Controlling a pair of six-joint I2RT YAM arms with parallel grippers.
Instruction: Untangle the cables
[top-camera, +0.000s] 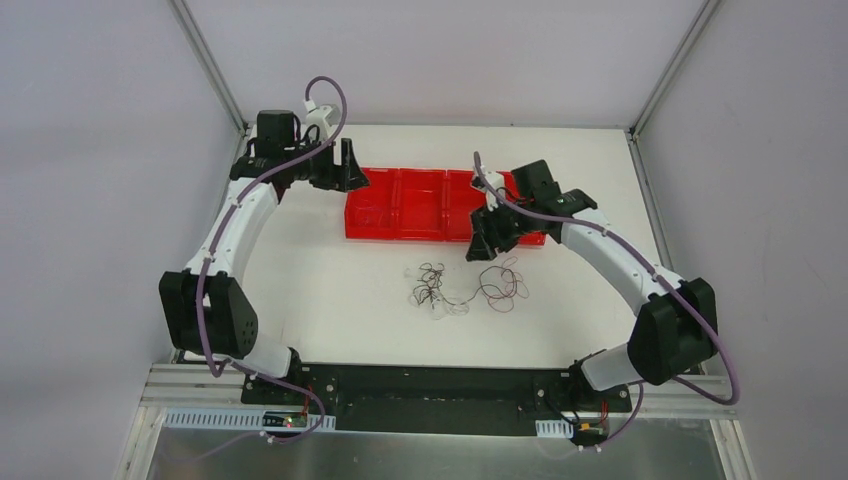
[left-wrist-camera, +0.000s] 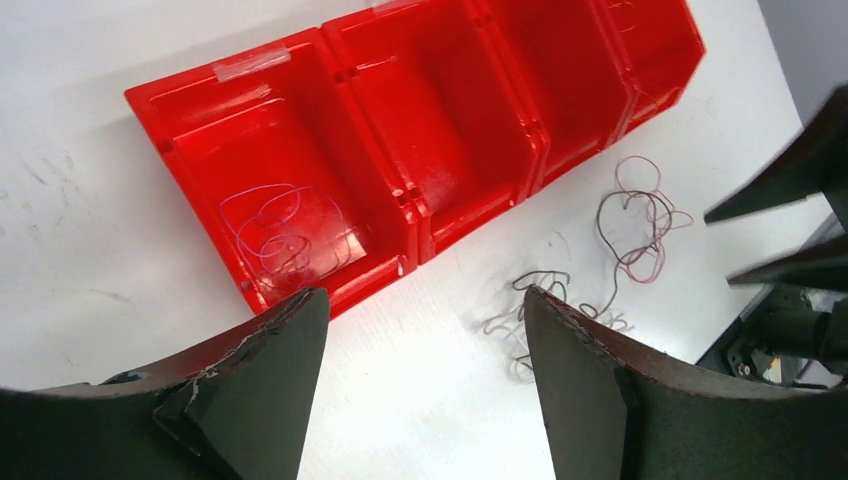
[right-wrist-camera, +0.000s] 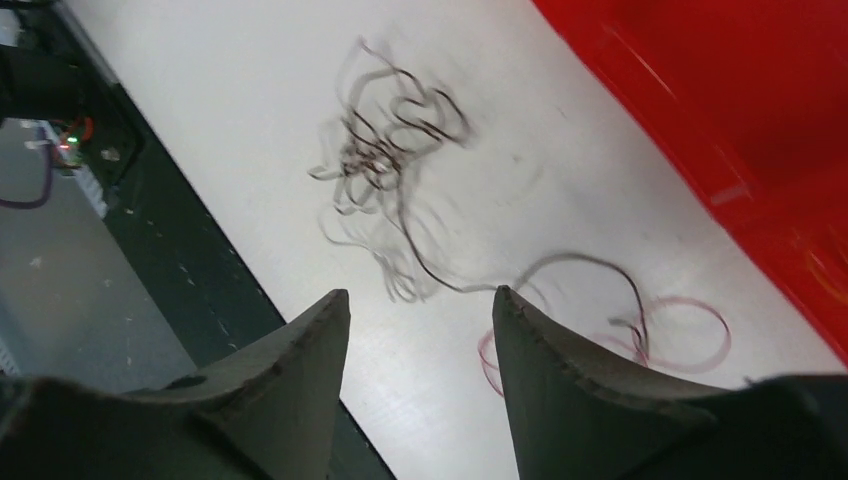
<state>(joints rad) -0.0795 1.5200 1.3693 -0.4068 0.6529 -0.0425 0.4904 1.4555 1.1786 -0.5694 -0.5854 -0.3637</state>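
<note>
Top external view puts the thin red, black and white cables (top-camera: 430, 282) near the middle of the white counter (top-camera: 330, 300), at 6 o'clock from the red plastic tray with compartments (top-camera: 395, 237). They make two groups. There is a dense dark knot on the 9 o'clock side and looser reddish loops (top-camera: 503, 285) on the 3 o'clock side, and a dark strand joins the two. The wires are very fine and lie flat. In the right wrist view they are too blurred to count.

The right pincer (right-wrist-camera: 420, 295) hangs over the reddish loops with its jaws wide and nothing between them. The left pincer (left-wrist-camera: 425, 300) is also wide and empty, and it hangs at 10 o'clock from the tangle, by the tray's end. One pale wire loop (left-wrist-camera: 285, 235) already lies in that end compartment.

I judge the step is a first grasp. The right pincer should go down until its tips almost touch the counter and close on one outer reddish loop only. Then it should pull slowly toward 3 o'clock. The left pincer would better hold the dark knot, otherwise the whole bundle may slide together.
</note>
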